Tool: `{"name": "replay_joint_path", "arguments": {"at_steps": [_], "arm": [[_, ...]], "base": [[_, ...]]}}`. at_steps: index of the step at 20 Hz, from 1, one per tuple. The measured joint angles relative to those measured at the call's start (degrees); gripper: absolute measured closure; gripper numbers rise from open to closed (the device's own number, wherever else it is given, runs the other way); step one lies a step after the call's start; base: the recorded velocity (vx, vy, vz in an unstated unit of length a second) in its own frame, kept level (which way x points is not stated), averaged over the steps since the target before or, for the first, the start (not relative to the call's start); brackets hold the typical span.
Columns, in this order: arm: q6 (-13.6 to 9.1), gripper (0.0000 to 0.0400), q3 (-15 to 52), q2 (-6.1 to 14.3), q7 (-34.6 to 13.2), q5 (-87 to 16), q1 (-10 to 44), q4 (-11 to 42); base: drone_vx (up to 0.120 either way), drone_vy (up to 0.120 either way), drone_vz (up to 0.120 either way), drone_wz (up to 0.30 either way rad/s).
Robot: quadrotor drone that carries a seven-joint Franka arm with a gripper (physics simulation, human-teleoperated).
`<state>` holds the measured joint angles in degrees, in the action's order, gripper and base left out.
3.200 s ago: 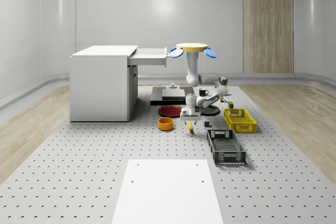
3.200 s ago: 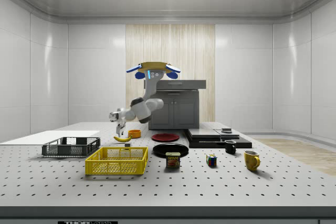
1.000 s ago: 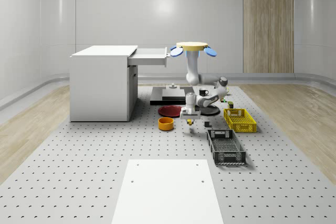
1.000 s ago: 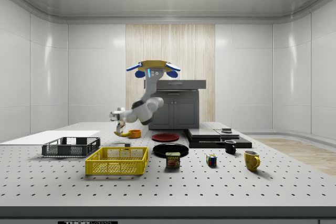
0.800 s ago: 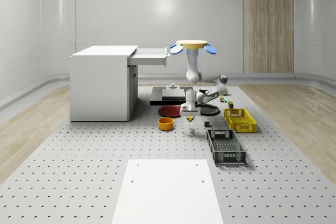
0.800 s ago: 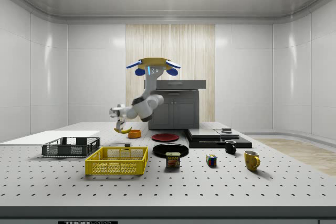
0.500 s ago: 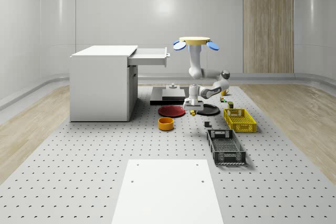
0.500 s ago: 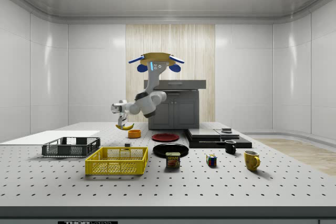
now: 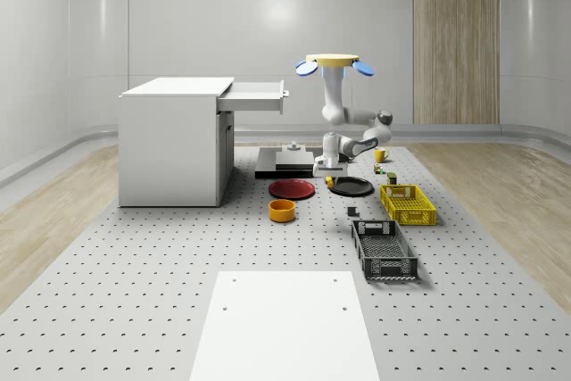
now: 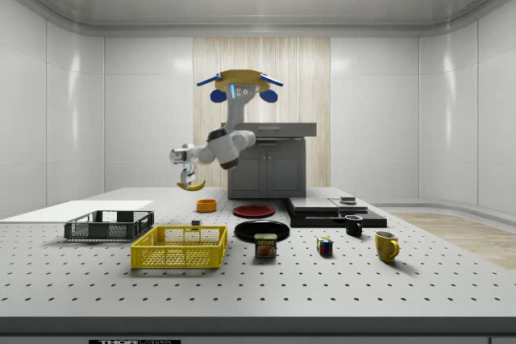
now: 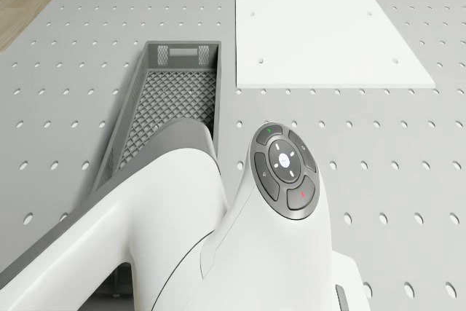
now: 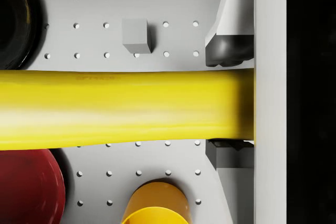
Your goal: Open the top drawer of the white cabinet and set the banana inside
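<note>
banana (image 12: 126, 106) sits clamped between the gripper (image 12: 227, 103) fingers (image 12: 228, 51), held in the air above the perforated table (image 9: 134, 265). in the side view we see the banana (image 10: 192, 186) hanging under the gripper (image 10: 187, 176), well above the orange bowl (image 10: 206, 205) and the yellow basket (image 10: 179, 246). in the whole-scene view the gripper (image 9: 328, 176) is over the table between the red plate (image 9: 293, 188) and the black plate (image 9: 351, 186). the drone (image 9: 333, 64) hovers over the table to the whole-scene view's right of the white cabinet (image 9: 171, 144), a bit higher than the cabinet top. the top drawer (image 9: 254, 97) is pulled out toward the drone, and the banana is still outside it and below it. we see the arm (image 11: 218, 238) in the drone view, with the dark grey crate (image 11: 171, 107) and a white board (image 11: 320, 20) on the table beneath. a small grey cube (image 12: 136, 35) lies on the table to one side of the banana in the wrist view.
</note>
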<state>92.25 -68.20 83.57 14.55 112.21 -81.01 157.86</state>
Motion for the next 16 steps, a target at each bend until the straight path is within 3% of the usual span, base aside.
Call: {"name": "replay_joint_path", "arguments": {"at_steps": [16], "arm": [[-0.1, 0.0211, 0.0, -0.1, -0.1, 0.0, 0.1, 0.0]], "base": [[-0.112, 0.000, 0.120, 0.000]]}}
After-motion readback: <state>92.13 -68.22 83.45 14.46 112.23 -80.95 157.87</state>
